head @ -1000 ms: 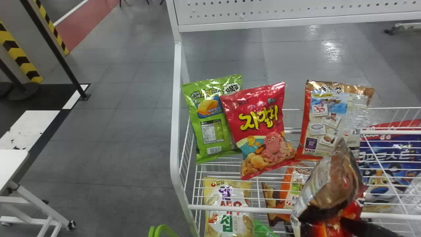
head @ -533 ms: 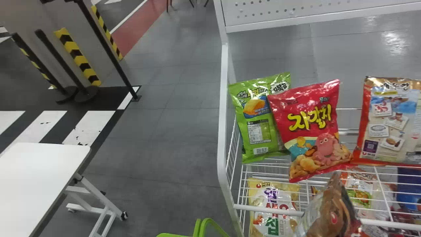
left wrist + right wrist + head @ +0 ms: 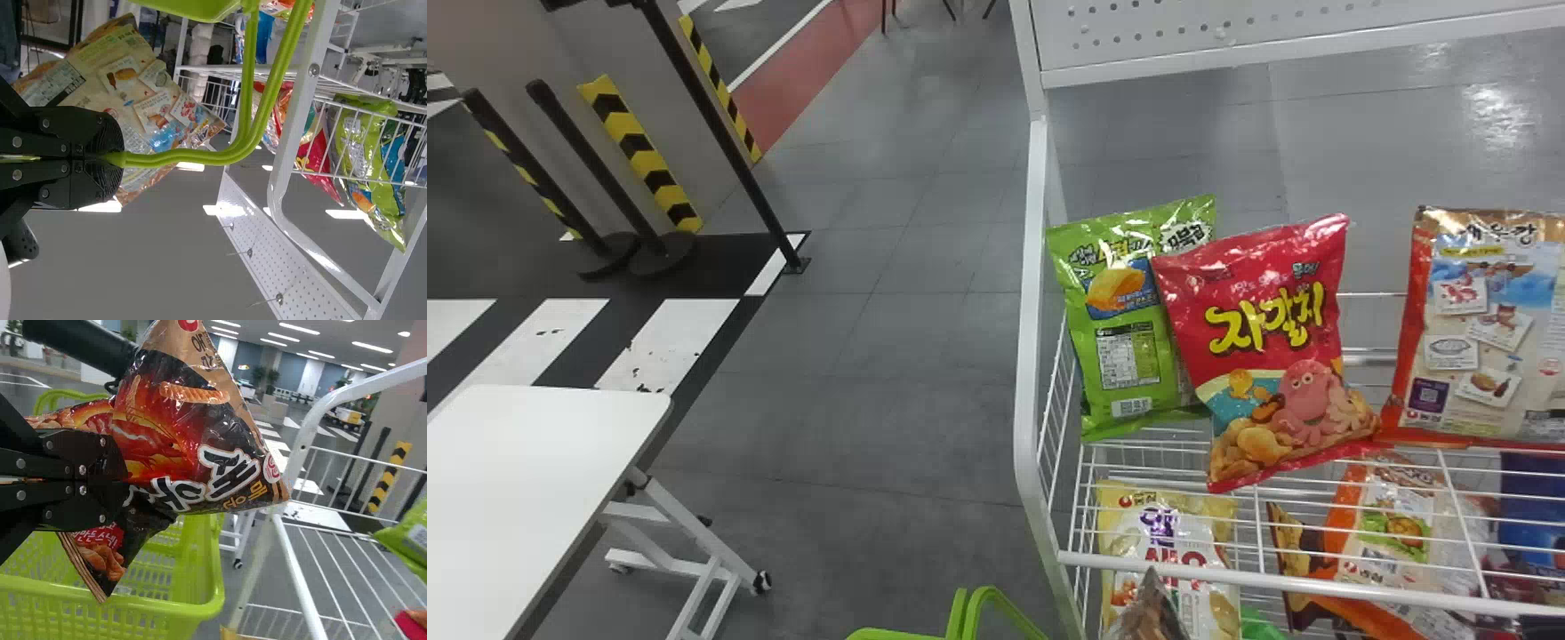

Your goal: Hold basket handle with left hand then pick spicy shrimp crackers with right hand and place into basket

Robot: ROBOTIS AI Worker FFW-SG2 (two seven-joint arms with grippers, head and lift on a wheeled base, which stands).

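Moved crackers (image 3: 200,430) toward basket (image 3: 200,607) over 0.5 s. Clamps handle (image 3: 200,158) in left gripper (image 3: 115,159), crackers in right gripper (image 3: 122,480), both closed. Completed hold and pick; must still place.

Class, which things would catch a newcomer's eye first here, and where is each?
Probably the red snack bag with its pink octopus, on the white wire rack in the head view. Next, the black shrimp cracker bag in the right gripper, and the lime-green basket, its handle held by the left gripper.
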